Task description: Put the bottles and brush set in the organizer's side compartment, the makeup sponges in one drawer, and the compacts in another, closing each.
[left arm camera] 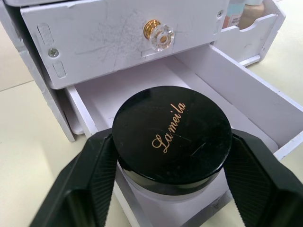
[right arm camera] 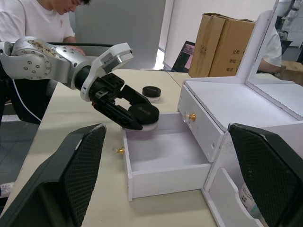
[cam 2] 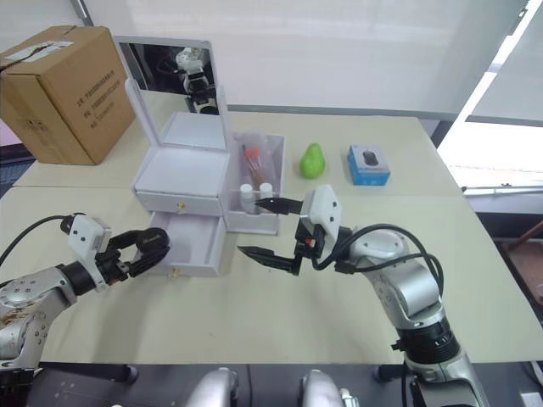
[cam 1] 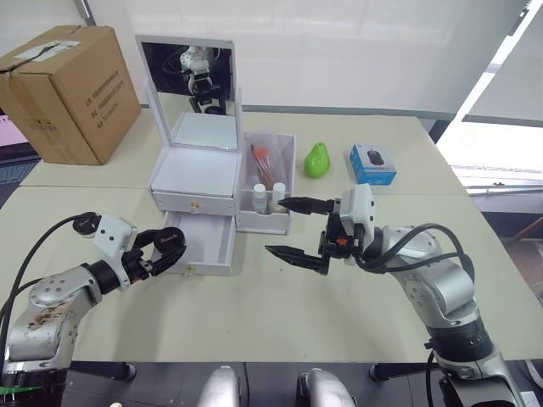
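The white organizer (cam 1: pixel 195 174) stands mid-table with its lower drawer (cam 1: pixel 212 246) pulled out and its upper drawer (left arm camera: pixel 118 38) closed. My left gripper (cam 1: pixel 170 242) is opening around a black-lidded compact (left arm camera: pixel 173 135), held just above the open drawer's left front corner. A second black compact (right arm camera: pixel 151 91) lies on the table beyond that arm. White-capped bottles (cam 1: pixel 268 197) and a brush set (cam 1: pixel 263 161) stand in the side compartment (cam 1: pixel 284 148). My right gripper (cam 1: pixel 276 226) hangs open and empty in front of that compartment, right of the open drawer.
The organizer's mirror lid (cam 1: pixel 188 80) stands upright. A cardboard box (cam 1: pixel 68 89) sits at the back left. A green pear (cam 1: pixel 317 160) and a blue mouse box (cam 1: pixel 372 164) lie behind the right arm. A person in a white shirt (right arm camera: pixel 42 19) sits beyond the table's left side.
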Controlling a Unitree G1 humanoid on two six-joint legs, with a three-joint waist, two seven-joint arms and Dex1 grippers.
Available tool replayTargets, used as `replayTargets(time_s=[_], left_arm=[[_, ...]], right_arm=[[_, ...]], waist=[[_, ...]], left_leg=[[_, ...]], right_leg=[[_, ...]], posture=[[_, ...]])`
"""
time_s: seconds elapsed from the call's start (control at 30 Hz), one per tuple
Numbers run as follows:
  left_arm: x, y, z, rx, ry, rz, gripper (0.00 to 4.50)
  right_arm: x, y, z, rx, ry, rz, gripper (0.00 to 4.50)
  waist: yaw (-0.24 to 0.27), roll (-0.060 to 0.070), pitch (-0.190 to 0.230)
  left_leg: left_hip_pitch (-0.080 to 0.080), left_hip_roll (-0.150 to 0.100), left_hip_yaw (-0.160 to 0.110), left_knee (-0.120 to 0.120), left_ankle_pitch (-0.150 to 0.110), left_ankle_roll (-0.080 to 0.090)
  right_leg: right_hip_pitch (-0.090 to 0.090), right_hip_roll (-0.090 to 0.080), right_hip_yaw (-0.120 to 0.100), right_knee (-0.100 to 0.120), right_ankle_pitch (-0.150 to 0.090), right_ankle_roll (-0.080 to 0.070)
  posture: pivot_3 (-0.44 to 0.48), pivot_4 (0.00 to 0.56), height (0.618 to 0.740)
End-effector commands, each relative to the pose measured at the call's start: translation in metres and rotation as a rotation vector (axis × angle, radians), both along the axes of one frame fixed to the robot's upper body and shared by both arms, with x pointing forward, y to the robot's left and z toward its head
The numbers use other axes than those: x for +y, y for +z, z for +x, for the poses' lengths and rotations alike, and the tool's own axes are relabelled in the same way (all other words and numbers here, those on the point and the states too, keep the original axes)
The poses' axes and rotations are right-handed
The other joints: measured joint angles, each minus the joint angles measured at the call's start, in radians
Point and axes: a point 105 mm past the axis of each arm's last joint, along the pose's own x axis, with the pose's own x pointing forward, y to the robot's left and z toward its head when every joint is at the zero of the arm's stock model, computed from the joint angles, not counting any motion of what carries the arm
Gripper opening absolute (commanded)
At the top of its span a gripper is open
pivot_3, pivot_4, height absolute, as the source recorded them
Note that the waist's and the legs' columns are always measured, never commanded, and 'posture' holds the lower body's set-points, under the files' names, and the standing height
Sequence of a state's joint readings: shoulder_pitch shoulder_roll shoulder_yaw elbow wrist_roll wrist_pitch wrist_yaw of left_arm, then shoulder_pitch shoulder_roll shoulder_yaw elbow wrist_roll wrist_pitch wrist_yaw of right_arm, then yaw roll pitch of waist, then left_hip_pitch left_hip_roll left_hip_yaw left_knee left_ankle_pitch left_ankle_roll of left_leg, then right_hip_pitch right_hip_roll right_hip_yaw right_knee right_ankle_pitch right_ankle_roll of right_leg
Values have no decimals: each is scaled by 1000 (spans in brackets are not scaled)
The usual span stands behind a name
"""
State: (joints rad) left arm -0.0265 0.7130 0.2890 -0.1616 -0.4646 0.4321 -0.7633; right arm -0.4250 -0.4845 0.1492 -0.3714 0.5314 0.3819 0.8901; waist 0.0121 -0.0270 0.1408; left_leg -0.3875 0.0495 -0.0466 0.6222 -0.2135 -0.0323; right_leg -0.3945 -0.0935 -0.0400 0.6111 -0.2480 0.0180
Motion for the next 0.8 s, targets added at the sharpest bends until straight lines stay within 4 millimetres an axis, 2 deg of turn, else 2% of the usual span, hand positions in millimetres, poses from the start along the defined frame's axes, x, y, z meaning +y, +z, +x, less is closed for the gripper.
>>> replayTargets(time_s=[0.03, 0.2, 0.27, 0.37, 0.47, 0.57, 0.67, 0.8], left_arm=[[-12, 23, 1, -38, -20, -12, 4469], [-11, 45, -2, -85, 3, -43, 4469], [2, 54, -8, -99, 35, -61, 4469], [47, 65, -23, -103, 134, -69, 4469], [98, 63, -44, -64, 255, -37, 4469], [149, 53, -71, 3, 383, 40, 4469], [197, 46, -97, 39, 545, 127, 4469], [238, 43, -120, 50, 701, 238, 4469]], right_arm=[[-1, 9, -5, -37, 3, 7, 4500], [-2, 8, -4, -37, -1, 7, 4500], [-6, 9, -2, -38, -16, 12, 4500], [-26, 12, 2, -41, -77, 21, 4500], [-55, 11, 5, -40, -151, 10, 4500], [-92, 6, 7, -23, -254, -13, 4500], [-139, -7, 11, 6, -398, -54, 4500], [-193, -34, 8, 59, -564, -139, 4500]], waist=[[0, 0, 0], [-1, -1, 0], [-2, -1, 0], [-6, -1, 0], [-7, 0, 0], [-3, -1, 1], [4, -3, 1], [13, -7, 1]], left_leg=[[0, 0, 0, 0, 0, 0], [0, 0, 0, 0, 0, 0], [0, 0, 0, 0, 0, 0], [1, 0, -1, 0, 0, 0], [1, 0, 0, 0, 0, 0], [2, 0, 2, -1, -1, -2], [2, 0, 6, -5, -5, -8], [0, 0, 19, -12, -6, -9]], right_leg=[[0, 0, 0, 0, 0, 0], [3, 0, 1, 0, 0, 0], [4, 1, 1, 0, 0, 0], [3, 2, 1, 0, 0, 0], [0, 1, 1, 0, 0, -1], [-3, 0, 1, -2, -1, -2], [-5, -4, 1, -3, -1, -2], [-9, -13, 0, -3, -1, -1]], posture=[[0, 150, 728], [0, 150, 728], [0, 150, 728], [0, 150, 728], [0, 150, 728], [0, 150, 728], [0, 150, 728], [0, 150, 728]])
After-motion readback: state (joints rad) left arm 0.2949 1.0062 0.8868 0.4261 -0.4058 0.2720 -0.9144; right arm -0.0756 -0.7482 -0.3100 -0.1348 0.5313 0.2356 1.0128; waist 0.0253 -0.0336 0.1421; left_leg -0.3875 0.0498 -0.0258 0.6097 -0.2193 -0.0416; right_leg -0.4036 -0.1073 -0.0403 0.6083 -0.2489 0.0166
